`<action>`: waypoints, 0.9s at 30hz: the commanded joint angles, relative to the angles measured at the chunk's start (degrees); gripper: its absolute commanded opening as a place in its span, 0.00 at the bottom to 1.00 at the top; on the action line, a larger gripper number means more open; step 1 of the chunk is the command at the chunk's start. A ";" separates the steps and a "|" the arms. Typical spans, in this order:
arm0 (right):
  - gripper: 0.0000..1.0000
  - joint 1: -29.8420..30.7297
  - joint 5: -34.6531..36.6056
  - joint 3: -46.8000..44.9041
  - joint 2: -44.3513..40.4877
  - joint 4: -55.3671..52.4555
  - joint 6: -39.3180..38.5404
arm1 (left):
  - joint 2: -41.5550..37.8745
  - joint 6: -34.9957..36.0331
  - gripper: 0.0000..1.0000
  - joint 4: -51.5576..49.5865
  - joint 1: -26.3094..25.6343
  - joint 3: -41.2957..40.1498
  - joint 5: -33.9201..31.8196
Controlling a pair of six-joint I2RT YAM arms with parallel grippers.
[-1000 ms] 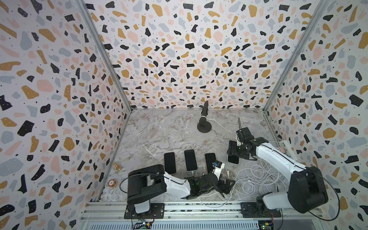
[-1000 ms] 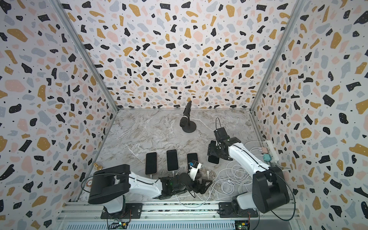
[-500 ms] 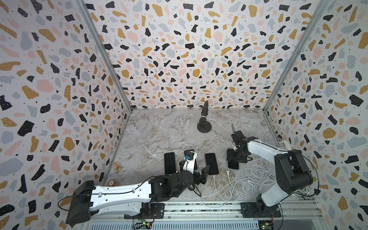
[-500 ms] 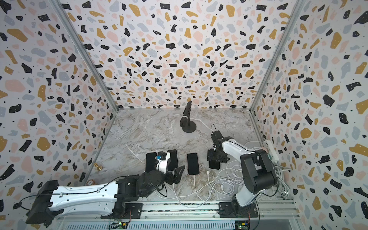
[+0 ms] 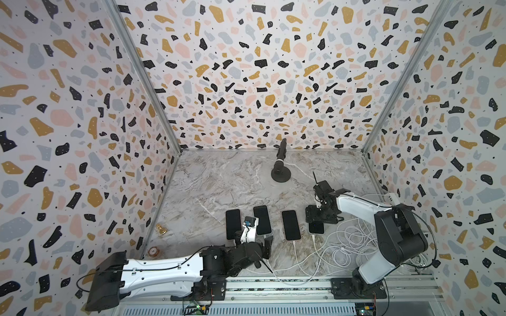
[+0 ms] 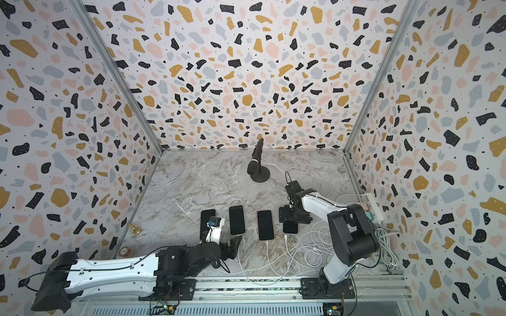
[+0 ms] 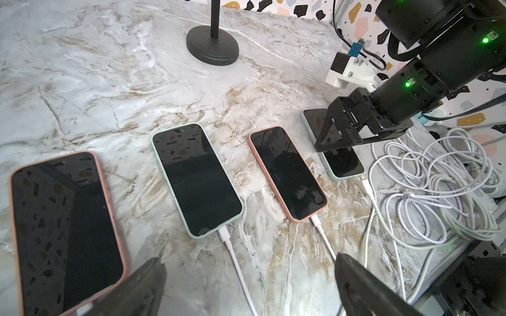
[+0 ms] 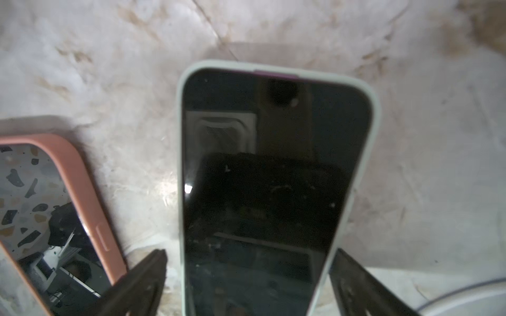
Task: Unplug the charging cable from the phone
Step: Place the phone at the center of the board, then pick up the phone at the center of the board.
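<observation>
Four dark-screened phones lie in a row on the marble table. My right gripper (image 5: 317, 219) (image 8: 249, 284) is open low over the rightmost phone (image 5: 316, 228) (image 8: 273, 177), which has a pale green case; one finger stands on each side of it. That phone's white plug (image 7: 365, 184) lies at its near end, seemingly just out of the port. My left gripper (image 5: 256, 245) (image 7: 246, 284) is open well above the table. The charging cable (image 7: 232, 251) of the second, green-cased phone (image 7: 195, 180) runs between its fingers. The pink-cased third phone (image 7: 287, 172) is plugged in too.
A black microphone stand (image 5: 280, 173) rises at the back. Loose white cable coils (image 5: 353, 240) lie at the right, by a power strip (image 6: 372, 208). Small gold pieces (image 5: 160, 229) sit at the left wall. The pink-cased first phone (image 7: 65, 227) lies beside my left fingers.
My left arm has swung left, from the third phone's near end to the second phone's. My right gripper has opened around the rightmost phone.
</observation>
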 commanded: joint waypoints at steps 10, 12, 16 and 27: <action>1.00 7.54 20.93 7.72 -12.15 -12.08 4.19 | 1.94 -3.73 1.00 -2.76 0.27 1.81 -1.71; 1.00 7.66 12.56 3.90 -18.39 -5.88 4.20 | 0.60 -3.97 0.99 0.66 0.27 -0.13 -1.40; 1.00 10.10 1.74 5.80 -17.24 -3.75 6.56 | -1.22 -4.65 1.00 0.45 0.39 -1.27 -0.77; 0.99 22.40 9.38 8.15 -2.68 -3.59 10.86 | -7.50 -6.57 1.00 -6.29 0.46 -2.79 -4.65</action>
